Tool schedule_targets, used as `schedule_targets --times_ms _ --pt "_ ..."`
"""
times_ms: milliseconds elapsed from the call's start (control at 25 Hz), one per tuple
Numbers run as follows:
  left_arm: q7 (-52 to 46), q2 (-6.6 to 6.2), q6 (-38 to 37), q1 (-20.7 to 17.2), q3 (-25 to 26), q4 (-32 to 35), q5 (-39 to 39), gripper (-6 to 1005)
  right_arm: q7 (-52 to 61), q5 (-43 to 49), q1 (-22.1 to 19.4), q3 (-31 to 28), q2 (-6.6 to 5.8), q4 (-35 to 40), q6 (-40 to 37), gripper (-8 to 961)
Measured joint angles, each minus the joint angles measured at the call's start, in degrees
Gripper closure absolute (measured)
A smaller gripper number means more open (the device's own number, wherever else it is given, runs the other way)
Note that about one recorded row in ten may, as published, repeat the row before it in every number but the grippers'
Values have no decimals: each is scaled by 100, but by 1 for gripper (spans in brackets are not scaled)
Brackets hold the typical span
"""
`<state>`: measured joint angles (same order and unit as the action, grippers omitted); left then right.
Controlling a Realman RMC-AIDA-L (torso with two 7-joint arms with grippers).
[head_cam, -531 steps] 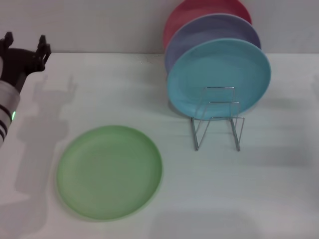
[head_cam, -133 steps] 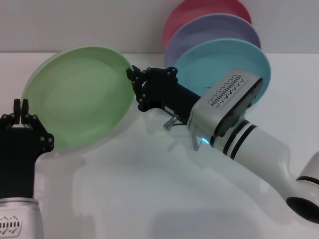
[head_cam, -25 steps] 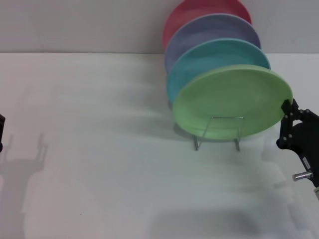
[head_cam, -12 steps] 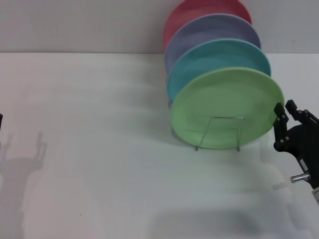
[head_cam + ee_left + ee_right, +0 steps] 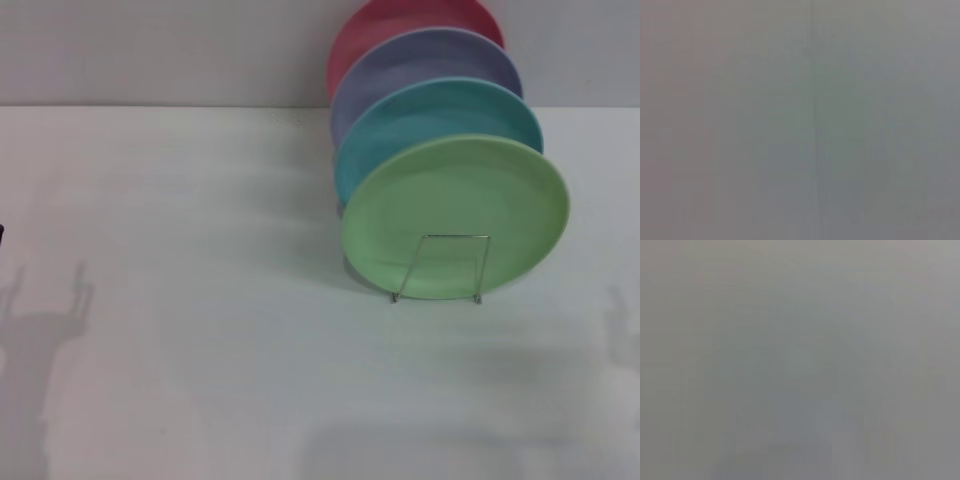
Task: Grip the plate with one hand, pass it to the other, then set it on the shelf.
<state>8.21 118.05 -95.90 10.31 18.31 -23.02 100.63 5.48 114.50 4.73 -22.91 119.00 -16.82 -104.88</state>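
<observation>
Four plates stand in a row in the head view, and the front one is the light green plate [image 5: 456,217]. It stands up on its edge in the shelf [image 5: 441,267], leaning back on the turquoise plate [image 5: 437,122] behind it. The front wire loop of the shelf crosses the low part of the green plate. Behind come the lavender plate [image 5: 425,62] and a red plate [image 5: 385,25]. The white table [image 5: 180,300] shows only soft shadows at its left and right sides.

Half a second ago the right gripper was just beside the plate's right edge. Now it is gone from this view, and the plate stands by itself. That looks like the job is done (nothing holds the plate, and it does not fall).

Next is the left wrist view. It shows only flat grey, with no gripper and no plate to pick out.

Last is the right wrist view. It is grey too. Neither gripper shows anywhere, but the fingers of both are apart, not pressed together.
</observation>
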Motion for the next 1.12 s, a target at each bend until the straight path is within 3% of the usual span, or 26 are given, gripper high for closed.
schedule_targets --times_ms 240,400,600,760,920,1120 --pt "11 34 39 107 0 62 -21 314 1262 -54 488 -238 -8 1047 183 551" --pt "12 41 70 206 -3 69 -42 314 2233 -139 939 -775 -15 1759 641 500" --pt "10 46 223 385 -3 136 -48 314 2188 -139 1196 -1376 -9 1879 1061 346" --pt "10 52 429 475 20 156 -58 315 2171 -139 1303 -1475 -36 1959 1179 346" --pt "-3 52 719 640 62 165 -65 315 2168 -139 1403 -1428 -151 1978 1364 345" --pt "-34 52 919 773 99 172 -64 315 2140 -139 1411 -1474 -169 2006 1450 345"
